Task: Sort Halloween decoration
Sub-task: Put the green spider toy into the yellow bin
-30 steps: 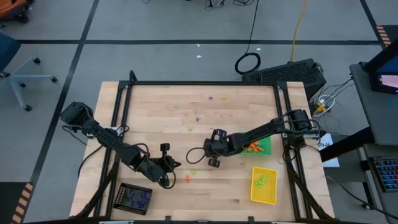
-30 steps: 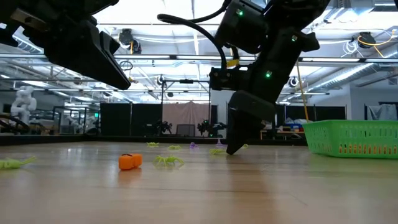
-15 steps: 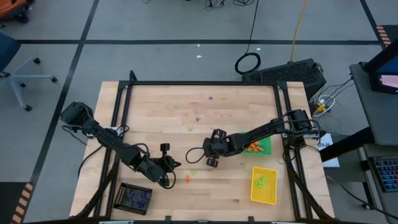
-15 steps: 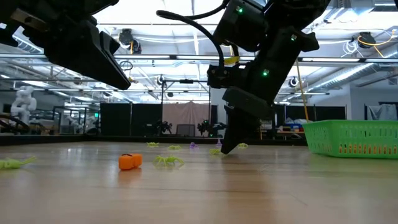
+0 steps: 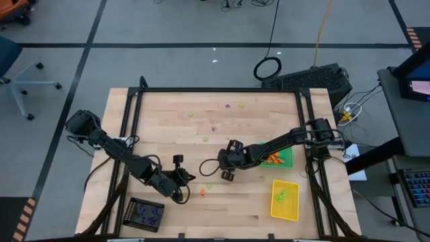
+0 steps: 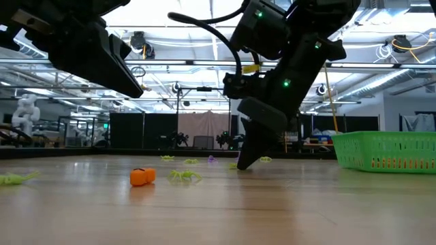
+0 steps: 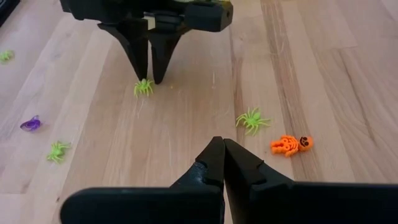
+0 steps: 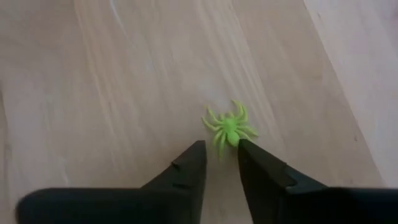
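Lime green spider (image 8: 227, 129) lies just beyond the right gripper (image 8: 218, 154), fingers slightly parted.

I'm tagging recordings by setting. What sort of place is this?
Probably a robotics lab or workshop: a framed wooden table stands on a taped grey floor, cables and an office chair lie around it, and ceiling strip lights hang over open, equipment-filled space.

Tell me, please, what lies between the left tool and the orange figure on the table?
A lime green spider: in the left wrist view it lies roughly between the shut left tool and the orange figure.
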Action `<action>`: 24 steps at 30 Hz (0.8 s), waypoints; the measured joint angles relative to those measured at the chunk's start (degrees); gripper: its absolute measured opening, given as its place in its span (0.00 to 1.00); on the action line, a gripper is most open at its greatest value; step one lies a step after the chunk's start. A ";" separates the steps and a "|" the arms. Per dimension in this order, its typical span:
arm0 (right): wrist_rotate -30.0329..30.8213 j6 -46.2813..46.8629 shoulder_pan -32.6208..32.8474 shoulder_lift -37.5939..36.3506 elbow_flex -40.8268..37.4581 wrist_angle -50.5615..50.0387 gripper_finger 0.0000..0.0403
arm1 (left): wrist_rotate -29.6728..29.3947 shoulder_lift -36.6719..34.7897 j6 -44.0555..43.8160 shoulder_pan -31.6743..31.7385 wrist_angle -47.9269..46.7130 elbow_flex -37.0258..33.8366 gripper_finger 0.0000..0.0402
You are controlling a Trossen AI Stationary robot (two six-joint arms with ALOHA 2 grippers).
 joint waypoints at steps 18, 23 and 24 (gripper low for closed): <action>0.15 -2.85 0.63 -1.15 -0.23 -0.56 0.00 | 0.00 0.00 0.00 0.00 -0.02 0.00 0.02; -0.12 -3.20 1.33 -3.01 -0.48 -1.72 0.00 | 0.01 0.00 0.01 0.00 -0.06 0.00 0.02; -0.01 -3.21 1.36 -3.25 -0.48 -1.33 0.00 | 0.01 0.00 0.02 0.00 -0.04 0.00 0.02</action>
